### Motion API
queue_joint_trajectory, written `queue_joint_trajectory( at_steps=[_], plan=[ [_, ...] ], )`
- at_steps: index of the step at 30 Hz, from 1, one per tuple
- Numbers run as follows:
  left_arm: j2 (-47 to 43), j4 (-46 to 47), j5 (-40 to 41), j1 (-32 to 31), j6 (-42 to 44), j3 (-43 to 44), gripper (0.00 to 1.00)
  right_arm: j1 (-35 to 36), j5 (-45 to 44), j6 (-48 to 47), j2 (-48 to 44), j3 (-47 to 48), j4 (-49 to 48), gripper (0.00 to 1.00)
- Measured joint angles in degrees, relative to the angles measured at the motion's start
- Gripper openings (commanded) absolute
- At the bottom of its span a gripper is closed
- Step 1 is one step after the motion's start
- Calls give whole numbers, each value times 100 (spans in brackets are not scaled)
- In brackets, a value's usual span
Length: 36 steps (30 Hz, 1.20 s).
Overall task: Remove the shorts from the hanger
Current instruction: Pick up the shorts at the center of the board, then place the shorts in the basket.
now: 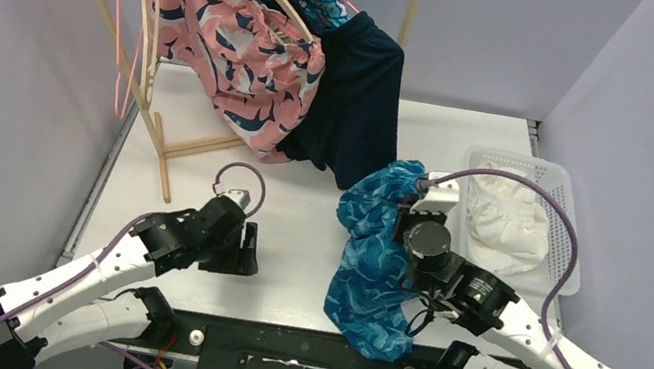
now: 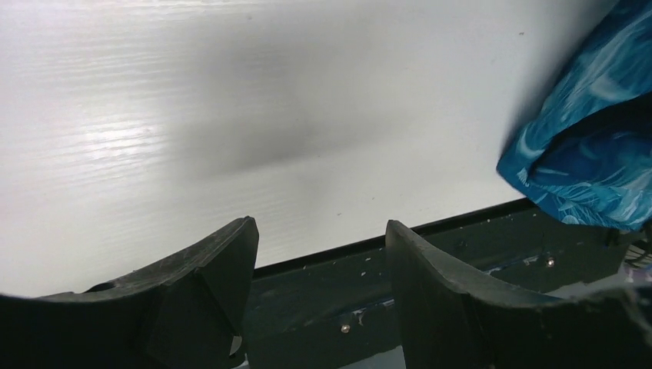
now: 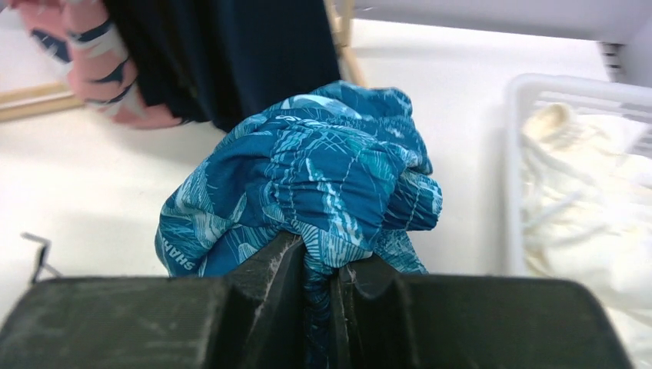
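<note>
Standing at the near edge, I note the right gripper closed tight on a gathered fold of the blue patterned shorts. The rest of the cloth bunches above and around the jaws. These shorts are off the rack and held over the right half of the tabletop, just beside the white basket. A pinch on bunched fabric appears chosen because soft cloth offers no firm edge to take.

Long axis: the bundle runs from mid-table towards the near edge, and its lower end trails to that edge. The gathered, elastic-looking part sits at the jaws, so I judge the waistband is up and the legs hang down. I cannot tell whether the trailing end touches the surface.

The left gripper is parted about halfway and holds nothing. It hovers low over the near edge, left of centre, apart from the cloth. It seems parked there to keep out of the way.

The white shorts lie crumpled in the basket at the right edge, which I judge to be the drop point.

Hanging from the wooden rack at the far left corner are the pink-and-navy floral shorts and the dark navy shorts. Both hang downwards, with hems towards the table.
</note>
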State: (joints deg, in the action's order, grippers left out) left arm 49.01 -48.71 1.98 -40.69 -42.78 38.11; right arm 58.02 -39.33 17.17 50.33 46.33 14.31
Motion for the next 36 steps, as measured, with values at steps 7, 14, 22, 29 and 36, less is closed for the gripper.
queue_joint_trajectory(
  at_steps=[7,14,22,29,36],
  plan=[
    [299,553,905,-776,-304,109,65,-122,-807,-323,-297,1051,892,0],
    [820,1027,1193,-787,437,693,67,-907,-1167,-1353,531,3112,1270,0],
    [953,1126,1191,-798,1003,800,69,-3049,-227,-1781,1965,5342,1923,0],
    [260,1257,1174,-798,1128,538,72,-4068,155,-2286,3143,7619,2162,0],
    [-195,1434,1172,-798,1156,24,72,-5283,614,-2288,3331,7547,2341,0]
  ],
)
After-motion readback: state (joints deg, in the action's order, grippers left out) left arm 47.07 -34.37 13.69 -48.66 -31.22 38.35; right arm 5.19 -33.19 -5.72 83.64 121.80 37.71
